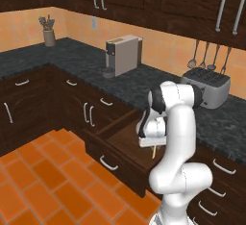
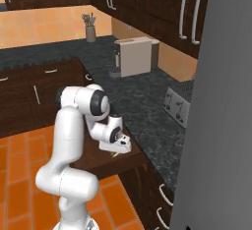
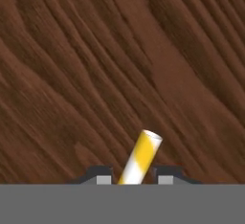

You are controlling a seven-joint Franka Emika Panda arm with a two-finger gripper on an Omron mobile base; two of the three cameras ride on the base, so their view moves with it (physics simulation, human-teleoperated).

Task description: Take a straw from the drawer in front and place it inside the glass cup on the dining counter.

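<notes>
The thin, pale yellow-and-white striped straw (image 3: 139, 158) is seen lying flat between the two small dark fingertips of the white arm's hand (image 3: 132, 176), down inside the wide, shallow dark brown wooden drawer (image 1: 126, 140), which is pulled open below the black speckled granite worktop (image 1: 144, 82). From the hand view the fingers look drawn in close on either side of the straw — but whether it's actually pinched tight can't be told, since the contact sits right at the frame's edge. From the left base view a short pale end of the straw is seen poking out under the hand, over the drawer floor. So the step in hand is probably the grasp itself. It'd be best if the squeeze is finished fully before anything is lifted — a thin round stick like that can easily roll or pivot out. The straw is tilted a bit in the grip, so a slow, straight lift is called for, and the drawer's front wall should be cleared before any swing toward the dining counter is started.
</notes>
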